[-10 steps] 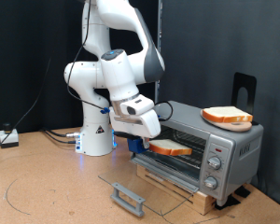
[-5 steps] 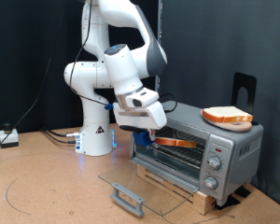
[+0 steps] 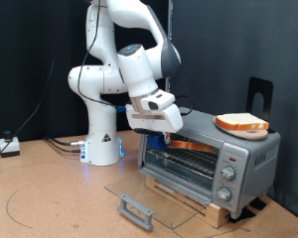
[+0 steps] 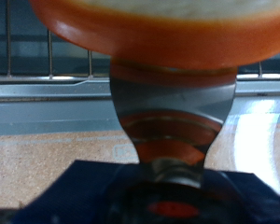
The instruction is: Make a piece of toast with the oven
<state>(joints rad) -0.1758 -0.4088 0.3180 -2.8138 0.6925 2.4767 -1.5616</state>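
Carrying the piece of toast point(image 3: 188, 144) into the oven point(image 3: 224, 157), pincer point(image 3: 165, 135) clenched on the spatula under it — light, crumbly, best gripped by the crust edge.

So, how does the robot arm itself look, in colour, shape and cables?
The glossy white, rounded robot arm has dark grey joint bands and stands on a white base with a small blue light. Its white gripper is boxy. Thin cables lie beside the base.

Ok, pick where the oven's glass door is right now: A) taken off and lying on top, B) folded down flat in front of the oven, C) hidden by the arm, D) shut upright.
B: the oven has its glass door lying open and flat on the table, handle towards the exterior view's bottom.
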